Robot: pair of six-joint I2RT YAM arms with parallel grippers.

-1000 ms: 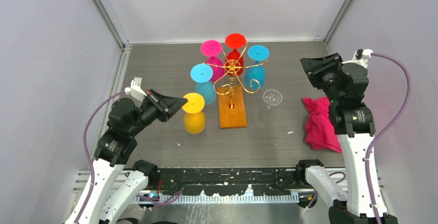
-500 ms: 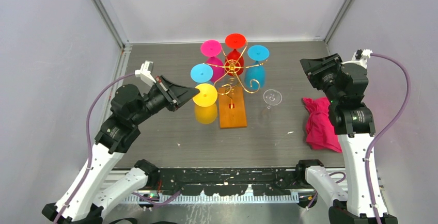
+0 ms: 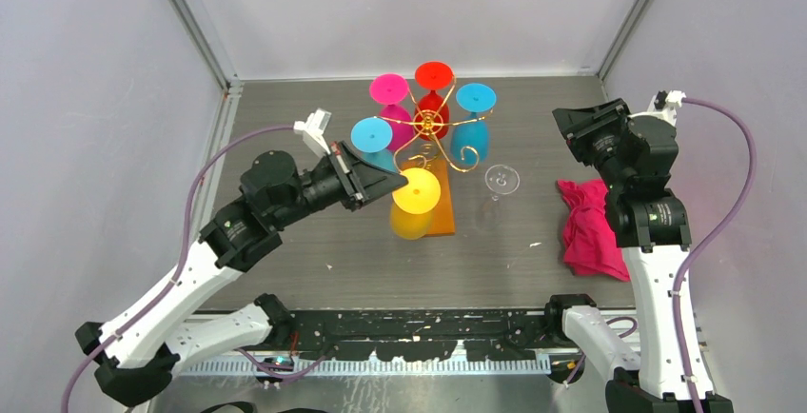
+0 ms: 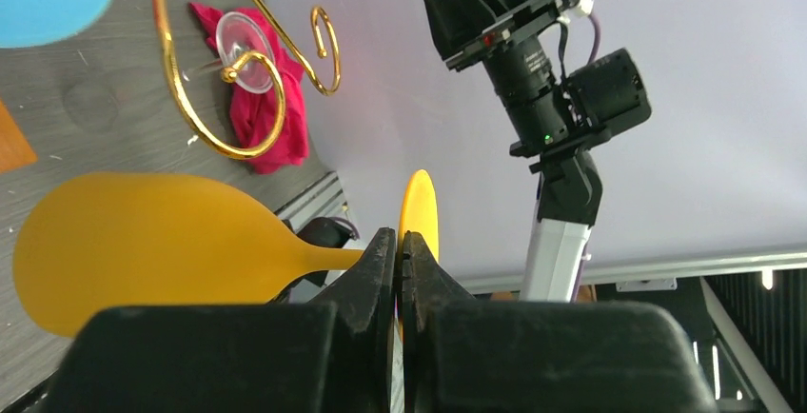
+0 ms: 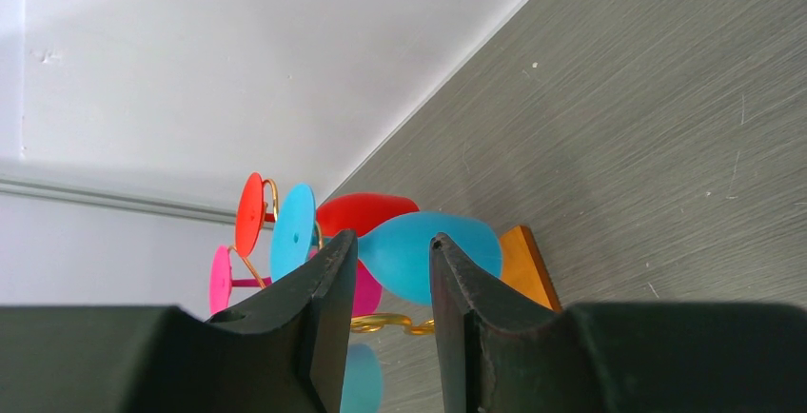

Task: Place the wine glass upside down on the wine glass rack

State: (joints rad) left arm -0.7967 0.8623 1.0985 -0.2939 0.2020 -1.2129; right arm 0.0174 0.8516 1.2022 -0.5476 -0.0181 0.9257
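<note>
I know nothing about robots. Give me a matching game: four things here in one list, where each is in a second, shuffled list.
1 yellow wine glass
2 clear wine glass
3 pink cloth
4 red wine glass

A hanging on the far side of the wine glass rack
B pinched by its stem in the left gripper
C loose, between rack and cloth
D crumpled, farthest right

Pairs: 1-B, 2-C, 3-D, 4-A
</note>
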